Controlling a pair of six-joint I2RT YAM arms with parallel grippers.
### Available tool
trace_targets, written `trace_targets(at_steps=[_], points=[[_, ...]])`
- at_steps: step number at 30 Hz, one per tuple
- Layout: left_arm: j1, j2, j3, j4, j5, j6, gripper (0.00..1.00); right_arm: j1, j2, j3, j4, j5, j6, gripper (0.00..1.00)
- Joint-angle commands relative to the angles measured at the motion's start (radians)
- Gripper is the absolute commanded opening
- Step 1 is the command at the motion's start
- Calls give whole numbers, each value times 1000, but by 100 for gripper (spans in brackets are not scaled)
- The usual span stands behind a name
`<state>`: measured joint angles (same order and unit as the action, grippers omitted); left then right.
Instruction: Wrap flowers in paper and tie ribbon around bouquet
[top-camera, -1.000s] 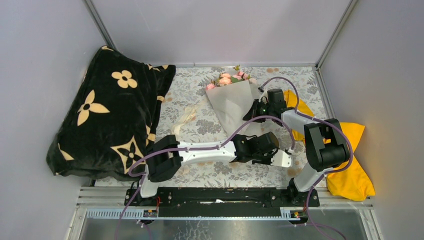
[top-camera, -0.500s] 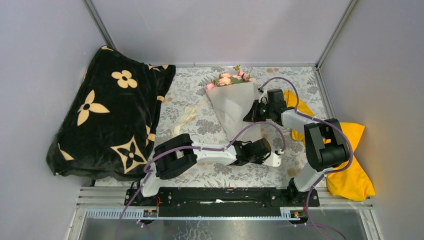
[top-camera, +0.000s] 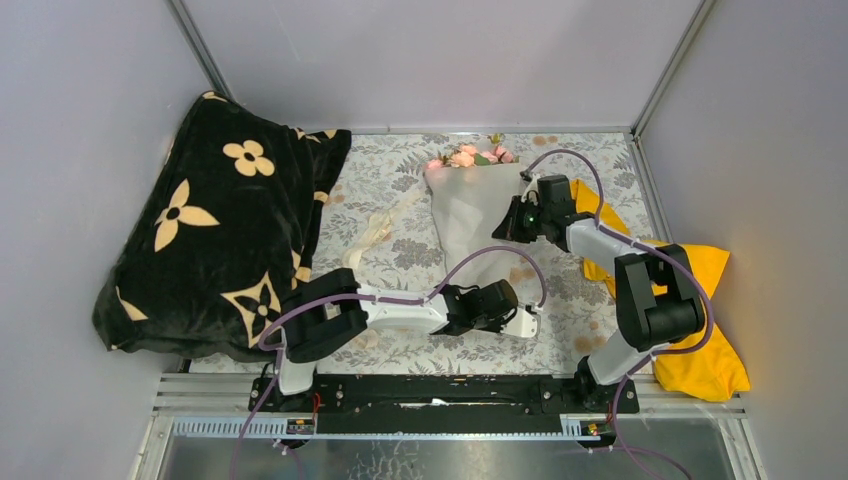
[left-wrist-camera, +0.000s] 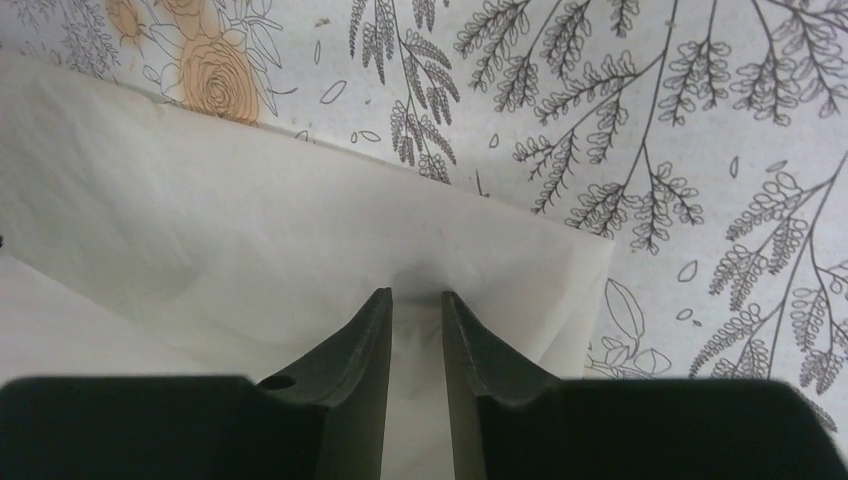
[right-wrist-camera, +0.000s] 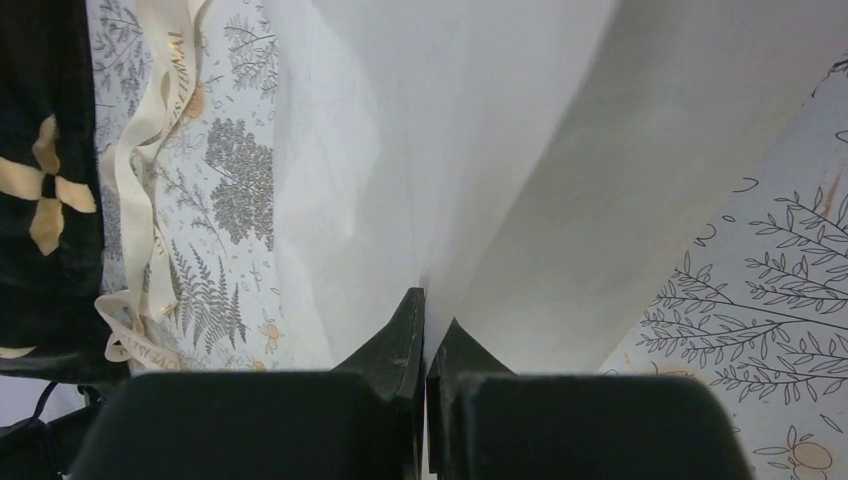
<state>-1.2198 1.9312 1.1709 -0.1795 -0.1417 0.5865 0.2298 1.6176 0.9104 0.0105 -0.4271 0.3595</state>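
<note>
**Q:** Where do the flowers (top-camera: 470, 157) lie?

**A:** At the far end of the tablecloth (left-wrist-camera: 700, 150). Their heads show out of the wide mouth of the paper (top-camera: 475, 235), which is rolled about them as a cone. The ribbon (top-camera: 385, 225) lies loose to the left, apart from the bouquet (top-camera: 462, 190), and is not yet tied.

**Q:** And the claws?

**A:** The right claw (right-wrist-camera: 427, 300) is pressed together on a fold of the paper at the cone's right flank. The left claw (left-wrist-camera: 415, 295) stands at the paper's near corner, its jaws a narrow slit apart with paper showing in the slit. Whether it nips that sheet cannot be told.

**Q:** How is this step best done?

**A:** As a judgement: hold the right pinch firm so that the roll does not spring open. Draw the near corner snugly across the stems without tearing the thin sheet. Let go only once the overlap lies flat; the ribbon can then be fetched.
</note>
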Motion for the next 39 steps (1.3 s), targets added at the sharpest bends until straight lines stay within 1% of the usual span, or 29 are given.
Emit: trace_targets(at_steps=[1, 5, 10, 14, 17, 19, 21, 23, 24, 25, 27, 29, 31, 33, 35, 39], points=[[5, -18, -36, -94, 52, -11, 33, -12, 44, -19, 61, 46, 3, 0], [5, -34, -26, -153, 75, -11, 36, -15, 91, -12, 62, 83, -1, 0], [5, -74, -48, -220, 103, 13, 40, -37, 102, -33, 73, 114, 16, 0], [0, -118, -32, -296, 134, 13, 47, -38, 116, -56, 91, 108, 21, 0], [0, -172, 61, -424, 252, -8, 55, -38, 123, -73, 108, 110, 36, 0], [8, -198, 151, -537, 332, -22, 59, -38, 124, -82, 113, 113, 44, 0], [41, -211, 237, -637, 421, -28, 59, -37, 122, -89, 119, 113, 50, 0], [104, -227, 297, -678, 489, -43, 54, -38, 120, -92, 124, 108, 52, 0], [142, -232, 312, -664, 497, -60, 48, -38, 120, -93, 124, 106, 53, 0], [176, -238, 312, -613, 482, -98, 43, -38, 120, -93, 126, 106, 53, 0], [226, -240, 278, -486, 406, -167, 31, -38, 121, -93, 131, 99, 56, 0], [234, -218, 232, -372, 284, -192, 23, -38, 125, -92, 137, 90, 62, 0], [231, -170, 210, -310, 196, -194, 16, -38, 125, -92, 142, 87, 67, 0], [233, -129, 193, -259, 135, -198, 15, -38, 121, -95, 150, 86, 73, 0], [231, -105, 168, -187, 94, -199, 15, -38, 118, -100, 160, 82, 80, 0], [207, -61, 161, -104, 86, -196, 19, -38, 121, -108, 184, 70, 93, 0]])
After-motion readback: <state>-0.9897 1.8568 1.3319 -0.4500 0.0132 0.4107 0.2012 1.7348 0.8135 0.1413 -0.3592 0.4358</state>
